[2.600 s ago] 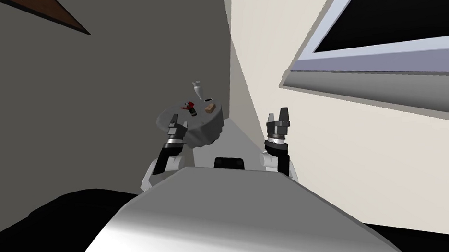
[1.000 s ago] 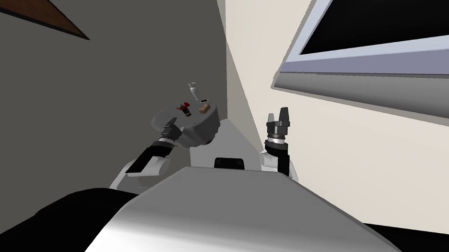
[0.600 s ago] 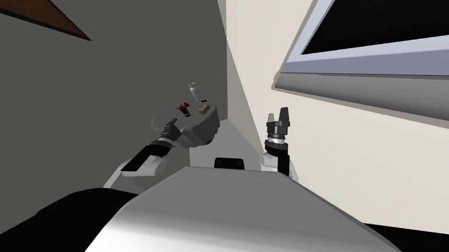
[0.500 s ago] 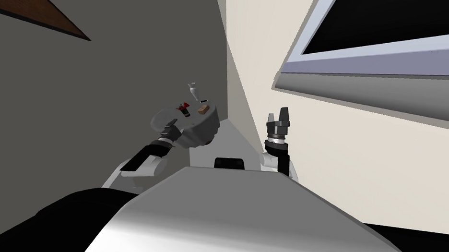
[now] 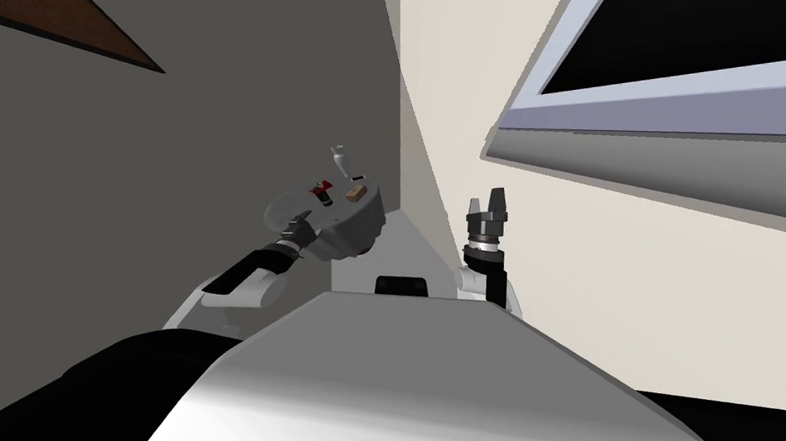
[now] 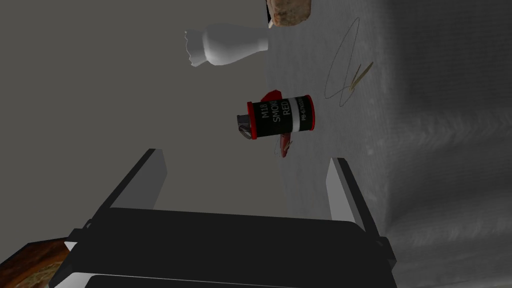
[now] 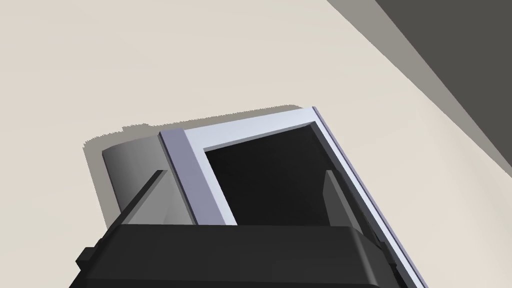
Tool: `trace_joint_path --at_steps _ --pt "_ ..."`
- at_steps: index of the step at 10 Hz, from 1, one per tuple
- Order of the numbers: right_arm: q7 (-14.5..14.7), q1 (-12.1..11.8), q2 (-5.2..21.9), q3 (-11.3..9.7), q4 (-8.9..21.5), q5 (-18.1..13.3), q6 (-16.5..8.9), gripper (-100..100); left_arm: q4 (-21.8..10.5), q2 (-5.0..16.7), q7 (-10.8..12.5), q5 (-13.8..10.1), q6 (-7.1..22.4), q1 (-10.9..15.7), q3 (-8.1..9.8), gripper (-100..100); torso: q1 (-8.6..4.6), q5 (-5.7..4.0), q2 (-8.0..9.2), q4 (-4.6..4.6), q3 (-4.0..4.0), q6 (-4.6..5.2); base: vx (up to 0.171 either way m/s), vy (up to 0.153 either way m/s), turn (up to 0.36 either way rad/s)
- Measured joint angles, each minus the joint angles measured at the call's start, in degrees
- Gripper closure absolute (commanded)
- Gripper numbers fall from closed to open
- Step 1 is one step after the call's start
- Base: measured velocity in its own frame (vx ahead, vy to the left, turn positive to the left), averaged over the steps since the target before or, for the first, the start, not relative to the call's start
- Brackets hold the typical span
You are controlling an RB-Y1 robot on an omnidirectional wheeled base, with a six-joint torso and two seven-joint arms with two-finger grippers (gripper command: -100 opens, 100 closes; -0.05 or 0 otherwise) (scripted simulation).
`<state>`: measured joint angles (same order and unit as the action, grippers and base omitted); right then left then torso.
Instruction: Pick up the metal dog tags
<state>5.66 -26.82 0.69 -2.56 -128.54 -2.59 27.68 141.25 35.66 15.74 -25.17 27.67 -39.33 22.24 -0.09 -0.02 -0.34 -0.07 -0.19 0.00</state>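
One table (image 5: 346, 231) bears one smoke can (image 6: 280, 117), one white vase (image 6: 225, 46), one brown lump (image 6: 290, 10), one dog-tag chain (image 6: 361, 76).

**1 label in reach: the smoke canister**

Through my left wrist camera I read white letters on the black canister (image 6: 280, 118), which stands upright on the grey table (image 6: 425, 100). Between its 2 red bands stand "M18", then "SMOK" with the word's end curving out of sight, then "RED". A smaller line past the white stripe begins "PB-67"; the rest is too fine for me. The dog tags (image 6: 356, 76) nearby are too thin to show any stamping.
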Motion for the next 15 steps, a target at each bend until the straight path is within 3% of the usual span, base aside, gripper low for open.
trace_joint_path --at_steps 15 --pt "0.00 0.01 0.00 0.00 0.00 0.00 0.00 0 0.58 7.29 6.32 -9.26 22.04 1.01 4.47 -100 0.08 0.01 -0.02 -0.02 -0.03 0.02 0.093 -0.032 0.073"
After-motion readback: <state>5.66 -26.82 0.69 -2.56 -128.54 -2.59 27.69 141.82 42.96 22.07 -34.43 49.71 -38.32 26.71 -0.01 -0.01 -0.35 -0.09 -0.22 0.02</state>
